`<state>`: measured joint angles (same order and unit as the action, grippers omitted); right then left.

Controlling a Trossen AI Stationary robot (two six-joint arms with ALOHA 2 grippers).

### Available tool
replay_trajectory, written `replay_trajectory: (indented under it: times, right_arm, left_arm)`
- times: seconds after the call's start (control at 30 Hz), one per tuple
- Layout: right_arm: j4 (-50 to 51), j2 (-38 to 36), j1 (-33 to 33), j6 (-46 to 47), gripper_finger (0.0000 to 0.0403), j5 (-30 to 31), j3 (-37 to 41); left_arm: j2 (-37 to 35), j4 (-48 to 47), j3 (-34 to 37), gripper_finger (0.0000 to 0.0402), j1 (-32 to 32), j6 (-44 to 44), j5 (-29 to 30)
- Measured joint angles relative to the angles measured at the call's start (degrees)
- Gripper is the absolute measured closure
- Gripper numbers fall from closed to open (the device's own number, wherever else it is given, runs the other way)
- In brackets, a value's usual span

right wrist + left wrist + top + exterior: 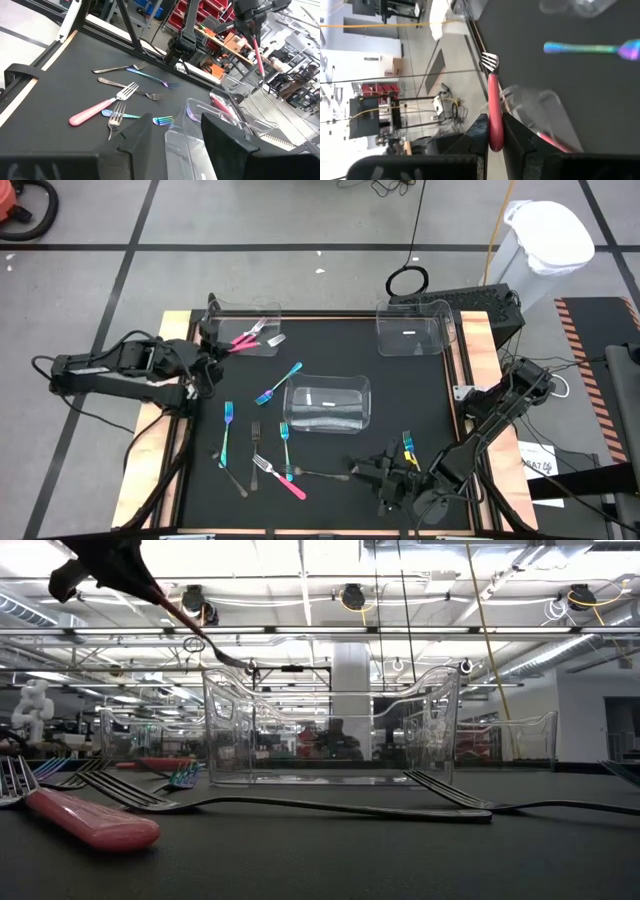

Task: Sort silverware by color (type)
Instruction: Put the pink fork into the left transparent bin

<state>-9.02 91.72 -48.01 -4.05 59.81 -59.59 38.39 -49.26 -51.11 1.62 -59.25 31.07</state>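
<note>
From above, the left gripper (207, 358) is over the far-left corner of the black worktop (400, 395), beside a clear bin (242, 330) that already has pink-handled pieces in it, and it is closed on a pink-handled fork (243, 340). Loose silverware lies at the near left: an iridescent fork (227, 432), another iridescent piece (279, 383), a pink fork (279, 476) and grey forks. A second bin (327, 403) sits mid-worktop, a third (413, 328) at the far right. The right gripper (392, 475) rests low at the near edge, fingers apart, nothing in them

At table height, the left gripper (110, 565) hangs high with the fork (195, 628) angling down toward a bin (330, 730); a pink handle (90, 820) and grey forks (290, 803) lie in front

Left wrist: fingers (477, 137) clamp the pink handle (494, 117), tines outward

Right wrist: open fingers (135, 137) hover empty near the scattered forks (120, 97)
</note>
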Motion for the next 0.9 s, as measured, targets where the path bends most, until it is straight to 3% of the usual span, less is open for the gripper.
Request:
replay_trajectory:
  times: [0.53, 0.9]
  right_arm:
    - [0.05, 0.00, 0.02, -3.18, 0.0239, -0.04, 0.00]
    - [0.04, 0.00, 0.09, -5.22, 0.0239, 0.02, 0.00]
  left_arm:
    - [2.76, -5.19, 0.00, 0.0374, 14.79, -9.00, -2.82]
    - [13.33, -3.40, 0.00, 0.0374, 24.80, -17.66, -8.68]
